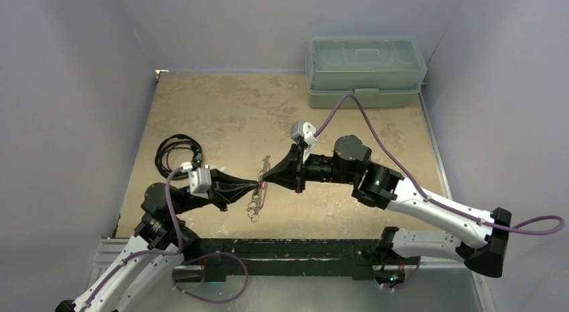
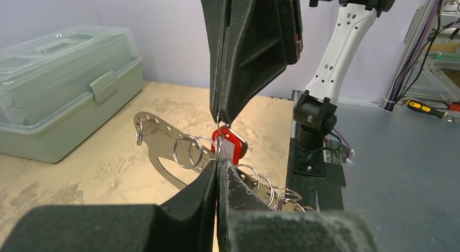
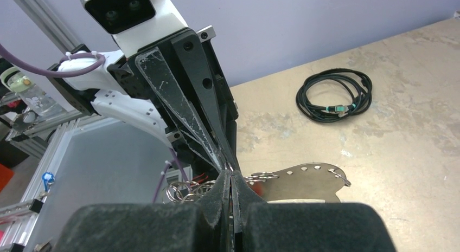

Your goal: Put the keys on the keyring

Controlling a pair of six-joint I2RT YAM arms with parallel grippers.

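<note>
Tan table (image 1: pixel 221 111), both grippers meeting tip-to-tip at keyring (image 2: pixel 155 145).
L gripper (image 2: pixel 217 165) clamped on red key (image 2: pixel 233 142), key just beside keyring's rings; R gripper (image 2: pixel 221 120) pinched shut on keyring wire loop just above key.

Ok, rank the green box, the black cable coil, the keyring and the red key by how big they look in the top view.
1. green box, by far the largest.
2. black cable coil.
3. keyring, longer than the coil but far narrower.
4. red key, just a red speck.
</note>
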